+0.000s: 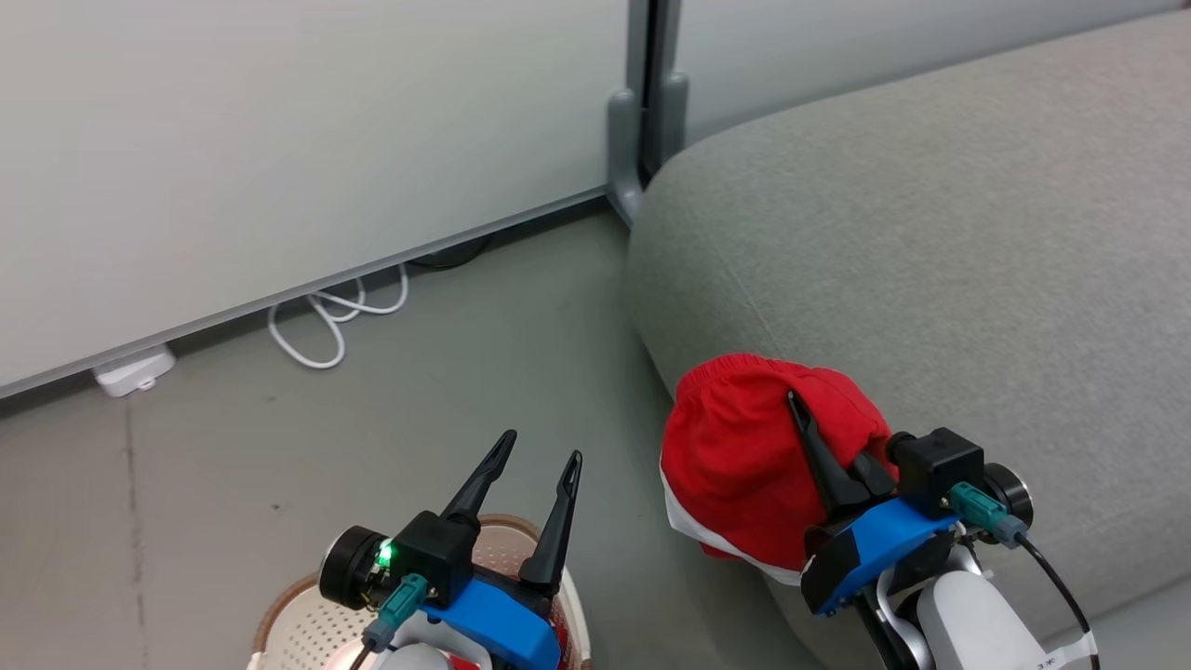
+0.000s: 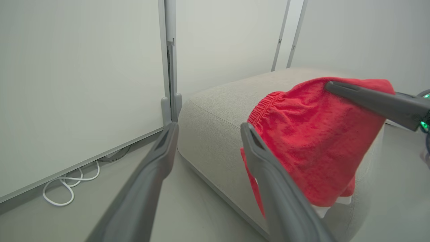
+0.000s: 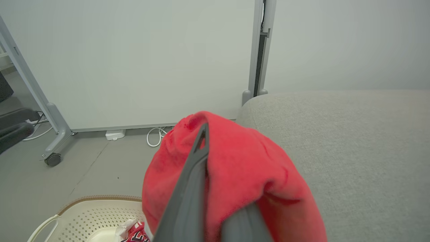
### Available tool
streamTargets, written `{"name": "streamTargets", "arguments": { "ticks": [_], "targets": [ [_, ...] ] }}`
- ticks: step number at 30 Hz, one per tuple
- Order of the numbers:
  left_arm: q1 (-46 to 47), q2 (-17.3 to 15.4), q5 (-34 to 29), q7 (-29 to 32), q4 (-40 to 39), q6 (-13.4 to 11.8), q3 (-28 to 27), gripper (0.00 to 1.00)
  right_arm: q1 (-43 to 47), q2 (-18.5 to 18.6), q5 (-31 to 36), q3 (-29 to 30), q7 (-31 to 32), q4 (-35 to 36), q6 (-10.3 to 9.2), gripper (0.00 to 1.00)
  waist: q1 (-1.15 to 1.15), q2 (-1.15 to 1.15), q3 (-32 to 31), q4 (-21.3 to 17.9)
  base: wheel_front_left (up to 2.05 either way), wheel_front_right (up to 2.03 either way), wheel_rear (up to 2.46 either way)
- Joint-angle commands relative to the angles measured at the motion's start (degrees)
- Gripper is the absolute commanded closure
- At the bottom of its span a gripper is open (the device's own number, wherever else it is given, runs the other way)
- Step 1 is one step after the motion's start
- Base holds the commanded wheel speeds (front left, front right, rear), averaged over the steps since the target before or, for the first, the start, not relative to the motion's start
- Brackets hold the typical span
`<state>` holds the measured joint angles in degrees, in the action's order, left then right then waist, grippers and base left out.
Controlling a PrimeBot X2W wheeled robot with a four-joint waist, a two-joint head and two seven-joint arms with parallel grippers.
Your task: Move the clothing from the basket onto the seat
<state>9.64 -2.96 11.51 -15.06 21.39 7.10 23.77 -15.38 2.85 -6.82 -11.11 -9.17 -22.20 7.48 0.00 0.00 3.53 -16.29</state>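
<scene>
Nearest the robot, the basket (image 1: 279,605) sits on the floor (image 1: 465,372), and the right wrist view shows a red jersey (image 3: 136,232) with lettering lying inside it, so at least one piece is left to fetch. The left gripper (image 1: 543,445) hovers over the basket with its fingers spread apart and nothing between them.

A little further out, the right gripper (image 1: 808,430) is clenched on the plain red garment (image 1: 744,447), which drapes over its fingers and hangs at the rounded corner of the seat (image 1: 930,233). Its white-trimmed hem dangles down the seat's side, not over the cushion top. I cannot tell whether the cloth touches the upholstery.

The main risk, as I judge it, is letting go here. With most of the fabric outboard of the curved edge, its weight would likely pull it down to the floor. The cloth also wraps one finger, so it may cling when the gripper opens and get dragged back off. Carrying it deeper over the seat should avoid both.
</scene>
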Motion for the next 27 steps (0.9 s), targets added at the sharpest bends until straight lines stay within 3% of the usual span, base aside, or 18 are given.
{"name": "streamTargets", "arguments": {
  "ticks": [1, 15, 27],
  "targets": [
    [0.87, -0.01, -0.41, -0.17, 0.11, 0.24, 0.06, 0.0, -0.58, 0.06, -0.46, 0.1, -0.39, -0.06, 0.03, 1.0, 0.0, 0.0, 0.77, -2.26, 0.0, 0.0, 0.0],
    [1.9, 0.04, -0.54, -0.17, 0.34, 0.45, -0.01, 0.0, -0.93, 0.05, -1.01, -0.47, -1.3, -0.75, 0.03, 1.0, 0.0, 0.0, 2.42, -10.82, 0.0, 0.0, 0.0],
    [2.47, 0.06, -0.33, -0.17, 0.68, 0.36, 0.96, 0.0, -0.01, 0.05, -0.78, 0.58, -1.63, -1.06, 0.03, 1.0, 0.0, 0.0, 2.7, -12.92, 0.0, 0.0, 0.0]
  ]
}}
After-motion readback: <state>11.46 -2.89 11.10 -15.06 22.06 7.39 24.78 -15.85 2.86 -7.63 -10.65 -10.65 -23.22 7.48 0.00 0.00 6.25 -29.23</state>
